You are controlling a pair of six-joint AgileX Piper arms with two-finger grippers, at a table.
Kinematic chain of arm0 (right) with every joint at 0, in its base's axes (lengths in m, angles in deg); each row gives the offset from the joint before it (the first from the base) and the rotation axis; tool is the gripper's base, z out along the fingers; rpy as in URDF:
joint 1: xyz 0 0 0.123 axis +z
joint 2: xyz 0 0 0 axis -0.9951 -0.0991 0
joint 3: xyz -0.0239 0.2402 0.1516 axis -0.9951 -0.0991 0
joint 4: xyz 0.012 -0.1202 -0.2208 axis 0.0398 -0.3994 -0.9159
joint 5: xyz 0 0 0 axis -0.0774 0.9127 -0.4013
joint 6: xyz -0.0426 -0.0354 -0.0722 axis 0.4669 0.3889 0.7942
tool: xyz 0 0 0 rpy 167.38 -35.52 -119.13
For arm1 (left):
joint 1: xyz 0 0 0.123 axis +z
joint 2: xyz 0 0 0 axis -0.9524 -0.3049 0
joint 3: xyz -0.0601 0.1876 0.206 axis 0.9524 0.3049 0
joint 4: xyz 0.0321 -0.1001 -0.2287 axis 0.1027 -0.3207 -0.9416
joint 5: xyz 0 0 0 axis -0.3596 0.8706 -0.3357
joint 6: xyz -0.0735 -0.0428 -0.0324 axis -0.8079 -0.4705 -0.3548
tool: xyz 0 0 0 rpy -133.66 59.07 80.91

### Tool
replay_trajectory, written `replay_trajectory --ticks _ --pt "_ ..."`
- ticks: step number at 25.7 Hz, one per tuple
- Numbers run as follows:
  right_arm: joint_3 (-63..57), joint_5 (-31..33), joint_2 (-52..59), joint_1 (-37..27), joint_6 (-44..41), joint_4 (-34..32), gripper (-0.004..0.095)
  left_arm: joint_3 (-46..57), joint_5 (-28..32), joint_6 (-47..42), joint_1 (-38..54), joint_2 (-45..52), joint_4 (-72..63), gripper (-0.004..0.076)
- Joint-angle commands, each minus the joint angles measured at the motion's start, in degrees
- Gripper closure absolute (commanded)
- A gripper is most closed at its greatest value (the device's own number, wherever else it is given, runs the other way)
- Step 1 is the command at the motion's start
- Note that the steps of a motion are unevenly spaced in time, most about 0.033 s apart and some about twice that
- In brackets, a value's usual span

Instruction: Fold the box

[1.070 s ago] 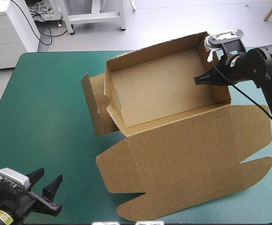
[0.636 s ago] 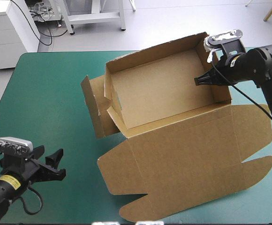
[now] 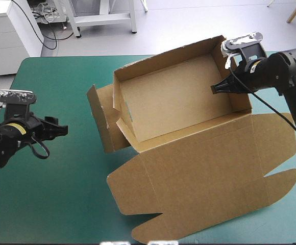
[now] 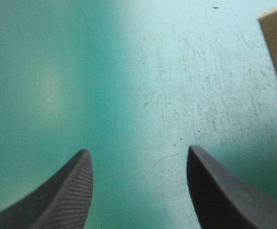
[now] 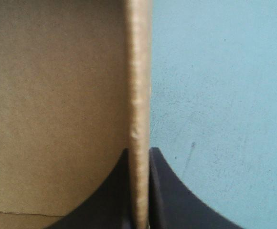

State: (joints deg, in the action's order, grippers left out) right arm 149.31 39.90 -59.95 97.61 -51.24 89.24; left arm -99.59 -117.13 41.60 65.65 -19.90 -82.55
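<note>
High view puts the brown box (image 3: 173, 102) open on the desk (image 3: 46, 204), long axis running arm to arm. The right end effector (image 3: 217, 88) pinches the end wall on its side, while the left end effector (image 3: 59, 128), spread wide, faces the loose flap (image 3: 99, 120) just ahead — near, not touching.

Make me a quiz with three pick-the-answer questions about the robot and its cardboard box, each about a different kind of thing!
1. Where is the right gripper?
A) on the wall of the box nearest the table's right edge
B) on the flat lid
C) over bare table
2. How many grippers touch the box?
A) none
B) one
C) two
3. The left gripper is:
A) shut on the box
B) open
C) shut on nothing
Answers: 1 A, its fingers pinch that wall's top edge. 2 B, only the right one; the left is off over the teal-green cover. 3 B, its fingers stand apart.
</note>
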Motion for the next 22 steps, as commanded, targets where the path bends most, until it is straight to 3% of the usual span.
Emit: replay_trajectory --ticks 1,5,8,15,22 --pt "1.88 -3.09 2.27 -0.2 -0.08 0.38 0.093 -2.93 2.77 7.46 7.46 -4.18 -9.1 0.0302" --pt "1.88 -3.09 2.27 -0.2 -0.08 0.38 0.093 -2.93 -0.45 24.12 20.98 -14.1 -30.47 0.0302" --pt "1.88 -3.09 2.27 -0.2 -0.33 0.38 0.093 -2.65 -2.67 34.3 25.91 -19.99 -45.14 0.0302" --pt "1.88 -3.45 2.27 -0.2 -2.5 0.73 0.093 -2.21 -5.36 47.52 25.0 -31.32 -66.01 0.0302" --pt "1.88 -4.38 2.27 -0.2 -3.5 0.87 0.093 -2.21 -9.33 56.66 20.3 -37.82 -76.64 0.0302"
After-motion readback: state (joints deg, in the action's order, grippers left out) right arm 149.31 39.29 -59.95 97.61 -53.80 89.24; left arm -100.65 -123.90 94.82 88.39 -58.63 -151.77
